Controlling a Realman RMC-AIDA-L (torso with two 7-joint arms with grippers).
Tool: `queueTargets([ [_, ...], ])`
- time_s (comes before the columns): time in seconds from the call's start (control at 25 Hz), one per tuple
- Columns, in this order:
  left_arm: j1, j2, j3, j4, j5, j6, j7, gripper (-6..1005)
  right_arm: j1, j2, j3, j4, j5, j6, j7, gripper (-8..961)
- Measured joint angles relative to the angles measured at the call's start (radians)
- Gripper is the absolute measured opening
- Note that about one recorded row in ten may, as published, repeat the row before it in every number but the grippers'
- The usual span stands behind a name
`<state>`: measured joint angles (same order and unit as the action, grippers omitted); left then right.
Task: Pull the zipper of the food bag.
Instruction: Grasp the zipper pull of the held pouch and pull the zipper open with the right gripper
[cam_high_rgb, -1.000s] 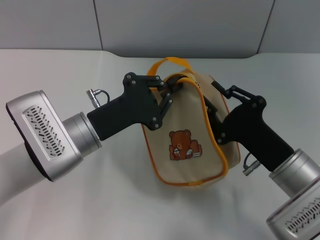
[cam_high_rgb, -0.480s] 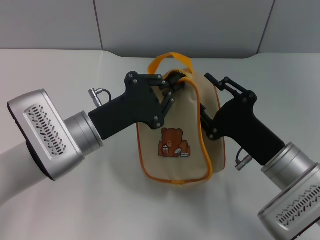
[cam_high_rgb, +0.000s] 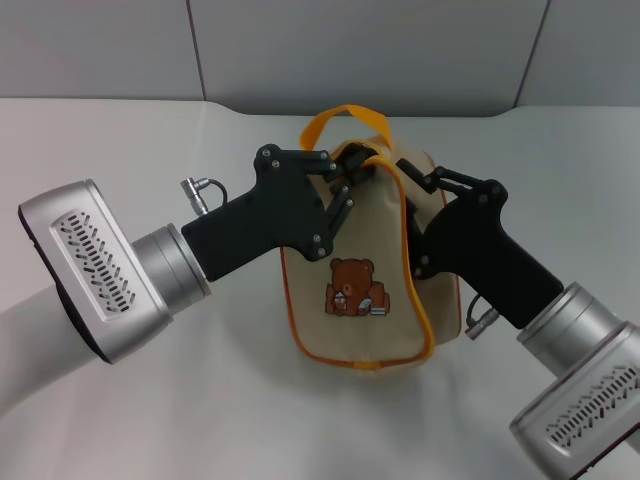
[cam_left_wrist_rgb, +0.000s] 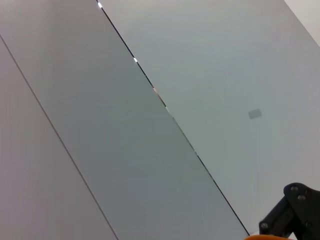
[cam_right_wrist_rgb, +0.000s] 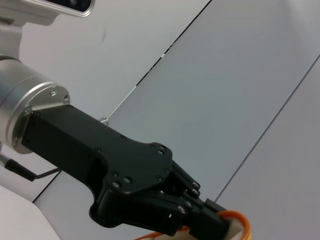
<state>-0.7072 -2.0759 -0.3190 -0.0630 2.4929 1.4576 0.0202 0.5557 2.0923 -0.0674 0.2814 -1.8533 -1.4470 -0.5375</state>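
Currently my left gripper (cam_high_rgb: 352, 180) pinches the bag (cam_high_rgb: 360, 300) at its top orange edge; my right gripper (cam_high_rgb: 412, 185) presses the bag's far side, finger state indeterminate.

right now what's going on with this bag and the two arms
Both arms are working on the food bag, a beige pouch with a bear patch standing on the white table. The left gripper is shut on the bag's top edge by the orange strap handle, apparently on the zipper there. The right gripper is against the bag's right side near the top, but its fingers are hidden. How far the zipper has opened cannot be seen.
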Motion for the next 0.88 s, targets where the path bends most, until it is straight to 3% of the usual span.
queueTargets([
  [0.08,0.0,0.0,0.0,0.0,0.001,0.0,0.0,55,0.004,0.0,0.0,0.0,0.0,0.008,0.0,233],
  [0.2,0.0,0.0,0.0,0.0,0.002,0.0,0.0,55,0.003,0.0,0.0,0.0,0.0,0.011,-0.005,36],
  [0.52,-0.005,0.0,-0.005,0.0,0.002,-0.01,-0.001,56,-0.078,0.0,-0.018,0.029,-0.006,-0.024,-0.059,11],
  [0.88,-0.012,0.003,-0.007,0.001,0.001,-0.027,-0.007,57,-0.371,-0.001,-0.04,0.005,-0.083,-0.107,-0.06,24],
])
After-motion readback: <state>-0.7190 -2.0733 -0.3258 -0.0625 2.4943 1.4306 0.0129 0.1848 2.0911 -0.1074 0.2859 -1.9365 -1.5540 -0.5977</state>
